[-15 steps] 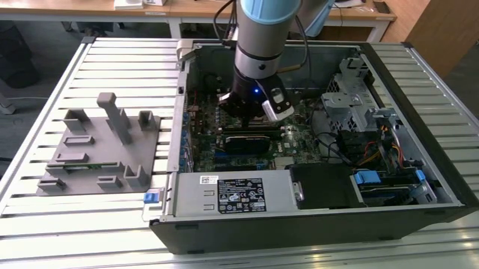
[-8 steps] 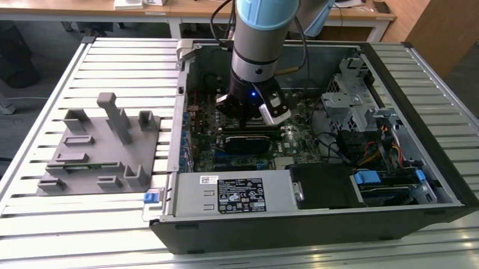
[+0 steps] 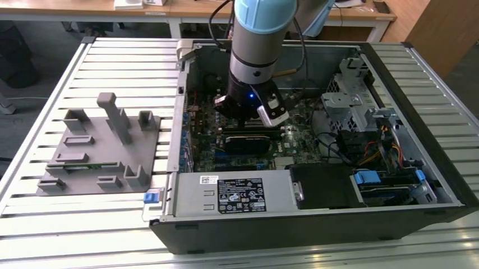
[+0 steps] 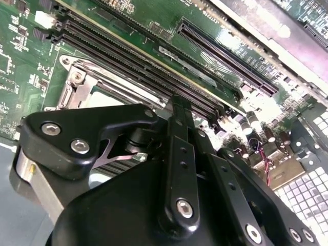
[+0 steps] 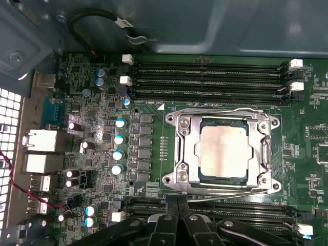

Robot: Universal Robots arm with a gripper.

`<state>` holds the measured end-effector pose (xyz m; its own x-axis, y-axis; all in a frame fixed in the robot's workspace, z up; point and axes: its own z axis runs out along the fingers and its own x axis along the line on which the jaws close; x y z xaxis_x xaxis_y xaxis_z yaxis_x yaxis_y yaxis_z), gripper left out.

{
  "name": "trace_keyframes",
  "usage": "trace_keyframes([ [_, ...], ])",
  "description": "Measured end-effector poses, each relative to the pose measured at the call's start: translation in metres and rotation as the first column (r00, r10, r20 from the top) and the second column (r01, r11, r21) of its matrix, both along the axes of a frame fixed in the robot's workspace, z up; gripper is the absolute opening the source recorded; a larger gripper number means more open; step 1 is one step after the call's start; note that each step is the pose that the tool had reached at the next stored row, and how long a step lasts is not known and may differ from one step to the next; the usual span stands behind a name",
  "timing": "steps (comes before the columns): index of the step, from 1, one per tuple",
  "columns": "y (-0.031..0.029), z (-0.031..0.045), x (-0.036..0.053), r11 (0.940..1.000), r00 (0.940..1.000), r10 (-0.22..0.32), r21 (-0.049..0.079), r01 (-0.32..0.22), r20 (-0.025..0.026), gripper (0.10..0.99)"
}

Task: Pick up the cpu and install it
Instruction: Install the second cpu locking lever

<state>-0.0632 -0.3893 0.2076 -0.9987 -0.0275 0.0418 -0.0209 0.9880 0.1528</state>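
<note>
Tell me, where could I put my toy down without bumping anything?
The slatted table is bare beyond the grey fixture blocks, and along its near edge in front of the computer case. Inside the case it is crowded: the arm hangs over the motherboard, where the cpu sits in its socket frame.

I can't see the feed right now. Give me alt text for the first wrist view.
A square chip with a pale silver-grey metal top, the cpu, lies inside the shiny metal socket frame on a green motherboard. Rows of black memory slots run along two opposite sides of the socket, and the black gripper linkage shows at the picture's edge.
</note>
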Motion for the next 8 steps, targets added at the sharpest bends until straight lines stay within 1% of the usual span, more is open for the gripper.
trace_keyframes([
  [4, 0.0, -0.0029, -0.0006, 1.0, 1.0, 0.0, 0.002, 0.0, -0.0001, 0.122],
  [8, 0.0005, -0.004, -0.0018, 1.0, 1.0, 0.0, 0.003, 0.0, 0.0, 0.122],
])
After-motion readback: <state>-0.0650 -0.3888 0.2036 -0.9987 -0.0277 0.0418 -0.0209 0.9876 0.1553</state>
